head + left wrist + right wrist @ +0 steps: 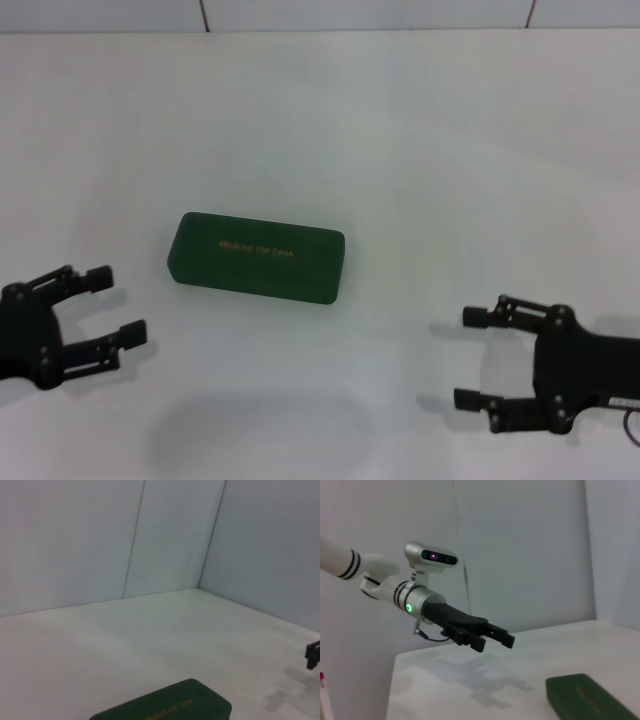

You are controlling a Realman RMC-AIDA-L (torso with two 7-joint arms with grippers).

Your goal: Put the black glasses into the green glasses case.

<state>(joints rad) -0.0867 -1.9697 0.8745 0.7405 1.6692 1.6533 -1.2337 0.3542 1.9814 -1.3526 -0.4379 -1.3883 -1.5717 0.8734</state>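
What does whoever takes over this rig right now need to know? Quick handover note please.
Left gripper: open, empty, low at the left, apart from the case.
Right gripper: open, empty, low at the right, also clear of it.
Green glasses case: lid shut, flat on the white table between the arms, gold lettering up.
Black glasses: not visible in any view.
Done: cannot tell whether the glasses are inside.
Left: open the case to check; nothing is being held.

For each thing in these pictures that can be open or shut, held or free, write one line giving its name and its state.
green glasses case: lid shut, lying flat on the table, held by neither gripper.
left gripper: open, empty, hovering beside the case on the robot's left.
right gripper: open, empty, off to the robot's right, apart from the case.
black glasses: not visible in any view.
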